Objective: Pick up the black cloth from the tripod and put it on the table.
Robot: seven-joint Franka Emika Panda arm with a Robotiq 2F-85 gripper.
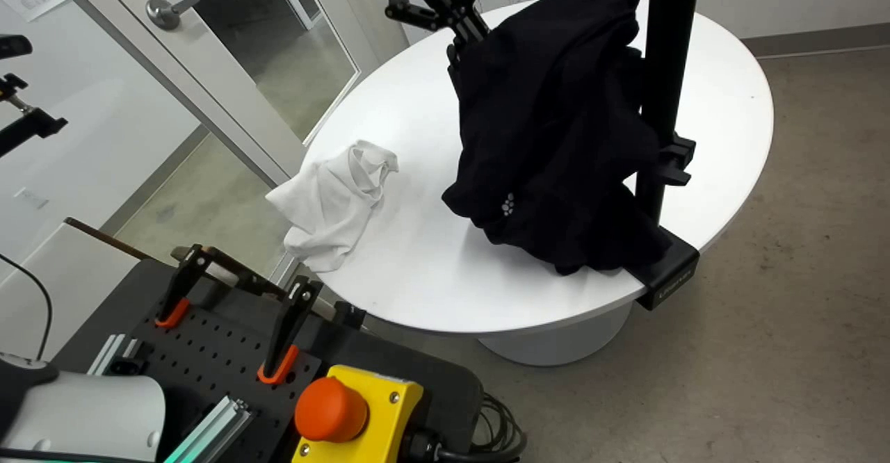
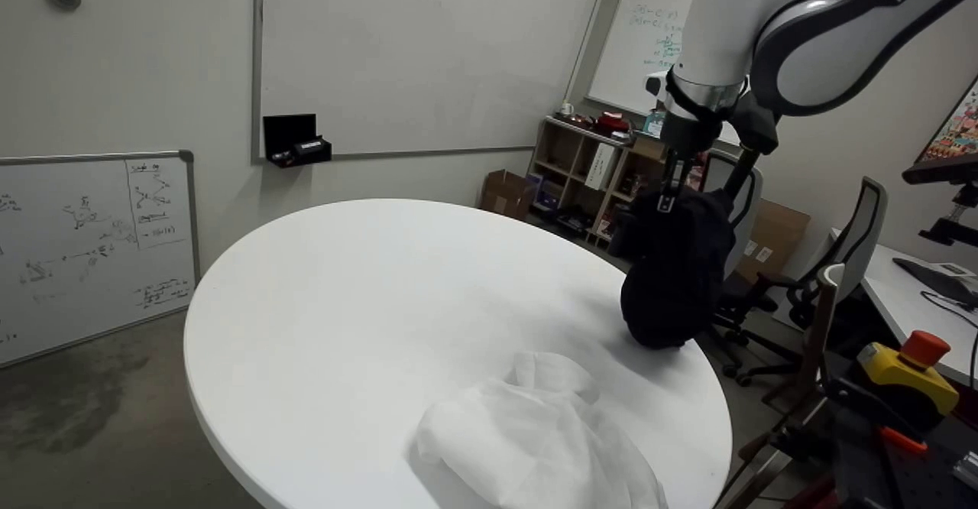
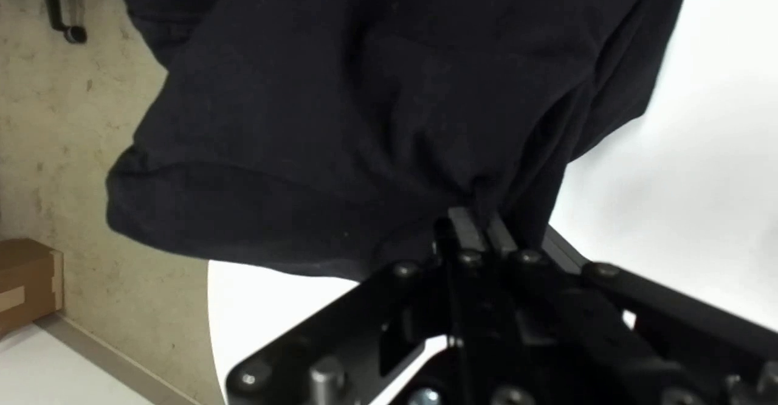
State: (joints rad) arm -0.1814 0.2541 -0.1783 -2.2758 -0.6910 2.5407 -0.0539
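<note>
The claw (image 3: 480,224) has its jaws drawn close together, with a fold of the black cloth (image 3: 316,131) pinched between its fingertips (image 3: 466,230). From that pinch the cloth fans out ahead of the claw in the wrist view, creases running away from the grip. In both exterior views most of it hangs lower than the claw. In an exterior view it also spreads sideways from the claw to a black post (image 1: 671,67), so its bulk lies between the two. It overlaps the post there; whether the post bears any of it, I cannot tell, nor whether its lower hem touches the table (image 1: 417,289).

Above the claw comes the robot arm (image 2: 726,27). Below the claw spreads the round white tabletop, the post's base (image 1: 671,268) at its rim, across the black cloth from the claw. A crumpled white cloth (image 1: 334,206) lies on it, lower than the claw and off to one side, apart from the black one. Farther from the claw, a dark work surface (image 1: 389,350) holds a yellow box (image 1: 382,407) with a red-orange button (image 1: 330,409) and black clamps (image 1: 286,331) with orange ends.
</note>
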